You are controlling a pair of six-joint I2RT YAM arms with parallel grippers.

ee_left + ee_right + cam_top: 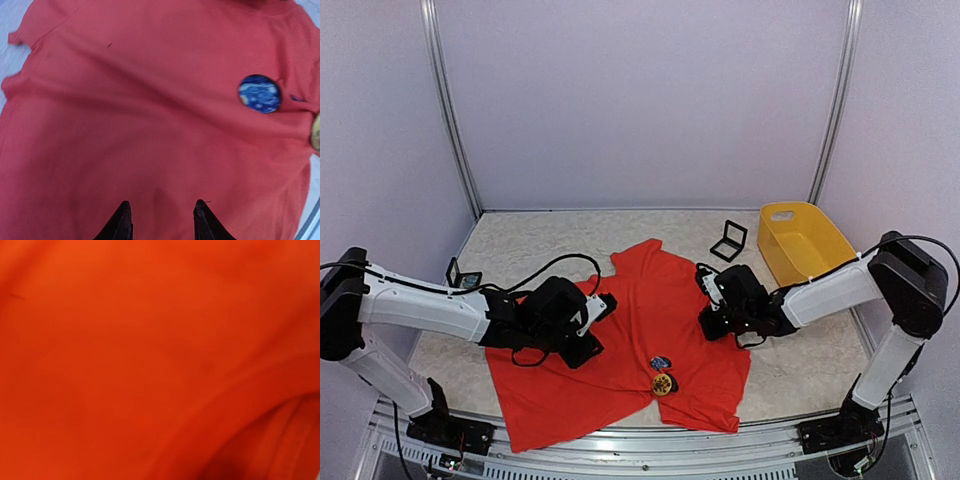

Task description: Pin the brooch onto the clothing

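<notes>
The red-orange fabric T-shirt [640, 300] looked limp, best pinched at a fold; left fingers [121, 222] hung released above it, right fingers [708, 324] clenched.

Shirt [640, 330]: soft cloth, matt, loosely creased; no sheen even close up in the right wrist view.
Blue badge [259, 93]: smooth, glossy printed face.
Gold badge [663, 384]: shiny, metallic look; material not certain.
Basket [807, 240]: yellow plastic, smooth, slight gloss.
Table [520, 240]: pale, mottled, matt.
Posts [452, 120]: bare metal, dull sheen.
Left arm [420, 305]: hard white and black plastic, satin.
Left fingers [120, 222]: matt black.
</notes>
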